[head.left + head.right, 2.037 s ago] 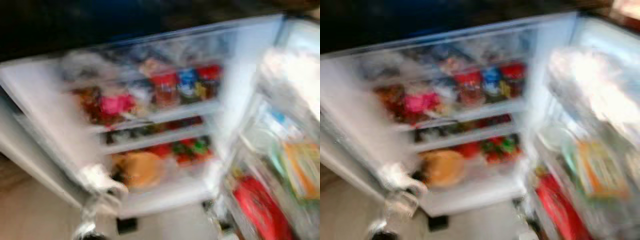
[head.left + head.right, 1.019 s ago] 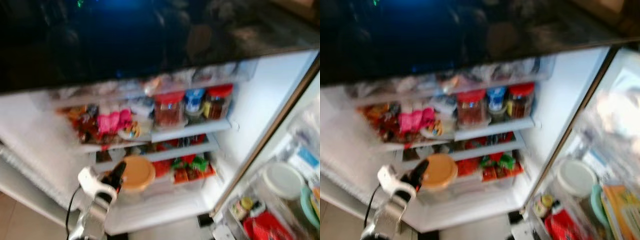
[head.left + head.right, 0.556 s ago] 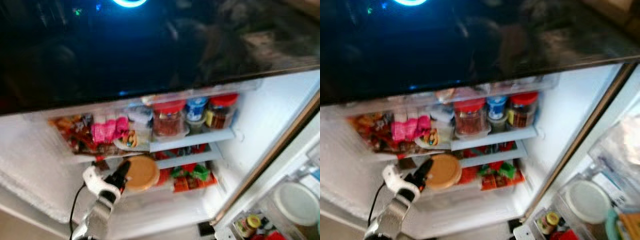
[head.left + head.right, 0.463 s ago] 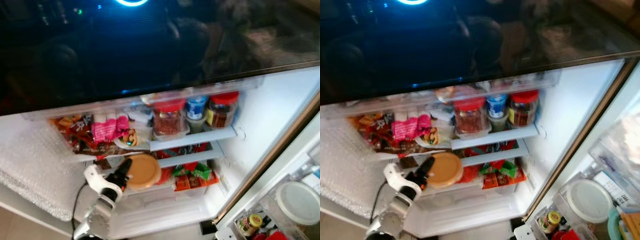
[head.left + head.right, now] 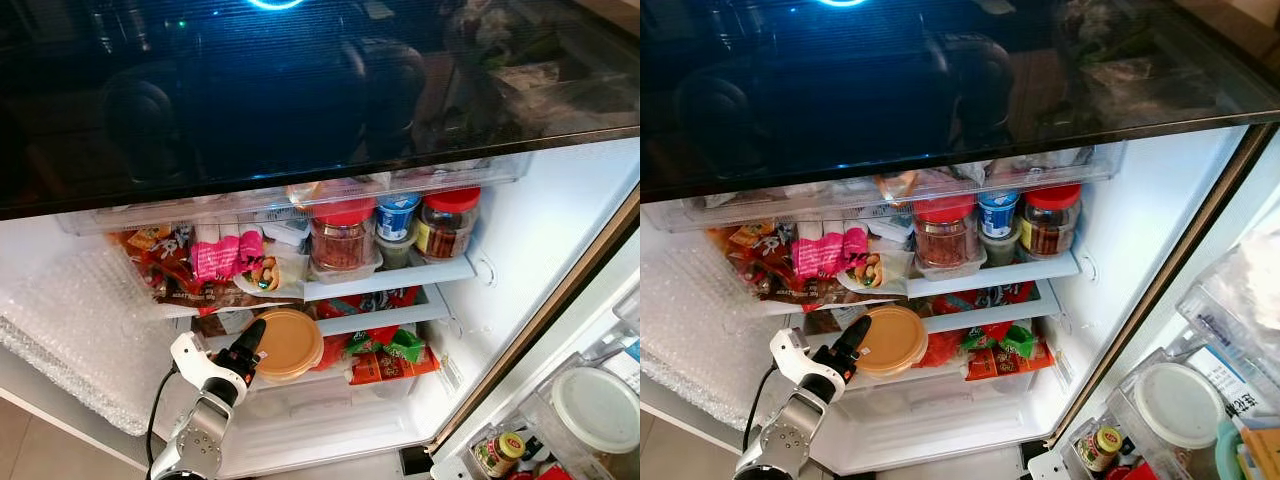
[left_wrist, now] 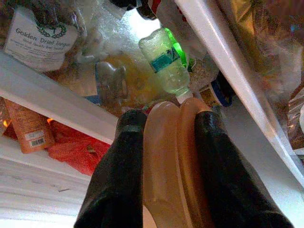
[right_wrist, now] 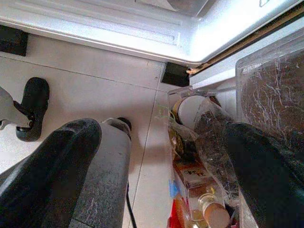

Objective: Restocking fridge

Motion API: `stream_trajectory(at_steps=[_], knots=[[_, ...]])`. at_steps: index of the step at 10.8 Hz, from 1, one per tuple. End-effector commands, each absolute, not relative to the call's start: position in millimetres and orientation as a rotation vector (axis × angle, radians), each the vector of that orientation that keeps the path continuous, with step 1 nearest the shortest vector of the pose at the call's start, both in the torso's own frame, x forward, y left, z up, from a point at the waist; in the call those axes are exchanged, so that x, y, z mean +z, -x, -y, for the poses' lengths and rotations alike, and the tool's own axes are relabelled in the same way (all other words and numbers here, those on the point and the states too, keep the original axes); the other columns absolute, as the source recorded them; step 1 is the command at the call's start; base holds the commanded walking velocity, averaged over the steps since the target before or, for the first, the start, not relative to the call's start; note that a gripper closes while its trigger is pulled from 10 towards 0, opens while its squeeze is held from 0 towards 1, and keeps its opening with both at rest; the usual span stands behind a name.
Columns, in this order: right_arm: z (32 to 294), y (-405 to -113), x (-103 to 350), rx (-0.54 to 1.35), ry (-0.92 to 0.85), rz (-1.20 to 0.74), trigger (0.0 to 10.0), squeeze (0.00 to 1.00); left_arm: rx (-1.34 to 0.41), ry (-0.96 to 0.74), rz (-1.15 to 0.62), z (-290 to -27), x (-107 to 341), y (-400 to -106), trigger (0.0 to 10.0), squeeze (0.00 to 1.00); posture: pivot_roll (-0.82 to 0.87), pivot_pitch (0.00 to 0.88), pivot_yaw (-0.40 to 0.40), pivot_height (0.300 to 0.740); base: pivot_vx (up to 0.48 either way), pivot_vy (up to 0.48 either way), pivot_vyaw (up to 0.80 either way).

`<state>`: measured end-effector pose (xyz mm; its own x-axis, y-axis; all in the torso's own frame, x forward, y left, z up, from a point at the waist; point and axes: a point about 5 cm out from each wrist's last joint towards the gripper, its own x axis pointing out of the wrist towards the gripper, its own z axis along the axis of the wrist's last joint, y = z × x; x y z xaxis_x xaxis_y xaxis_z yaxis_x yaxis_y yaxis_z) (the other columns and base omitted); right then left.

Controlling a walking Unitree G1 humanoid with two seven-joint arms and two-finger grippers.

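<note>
Compared with half a second earlier, the whole scene is seen slightly shifted — a camera move — while the round container [image 5: 288,344] is still held at the same spot before the lower shelf [image 5: 375,318] of the open fridge [image 5: 520,230]. It is a flat tub with an orange-tan lid, held tilted just left of the green-and-red packets [image 5: 385,350]. It is clamped edge-on by the left gripper [image 6: 164,128], fingers [image 6: 124,156] narrowly apart — the right gripper [image 7: 156,142] hangs wide open, empty, above the floor [image 7: 85,80].
</note>
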<state>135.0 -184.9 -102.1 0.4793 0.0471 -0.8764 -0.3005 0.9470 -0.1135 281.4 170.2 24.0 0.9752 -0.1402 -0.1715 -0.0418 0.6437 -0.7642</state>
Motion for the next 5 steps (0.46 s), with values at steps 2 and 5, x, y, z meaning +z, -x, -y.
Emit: stream_trajectory(at_steps=[2, 5], knots=[[183.7, -111.6, -110.3, 0.229, 0.254, -1.144, 10.0, 0.00, -0.031, 0.860, -0.208, -174.8, 25.7, -283.0, 10.0, 0.00, -0.10, 0.061, 0.034, 0.695, 0.000, 0.000, 0.00], [183.7, -112.1, -109.9, 0.224, 0.250, -1.130, 10.0, 0.00, -0.027, 0.859, -0.199, -176.0, 27.7, -284.9, 10.0, 0.00, -0.10, 0.047, 0.035, 0.695, 0.000, 0.000, 0.00]])
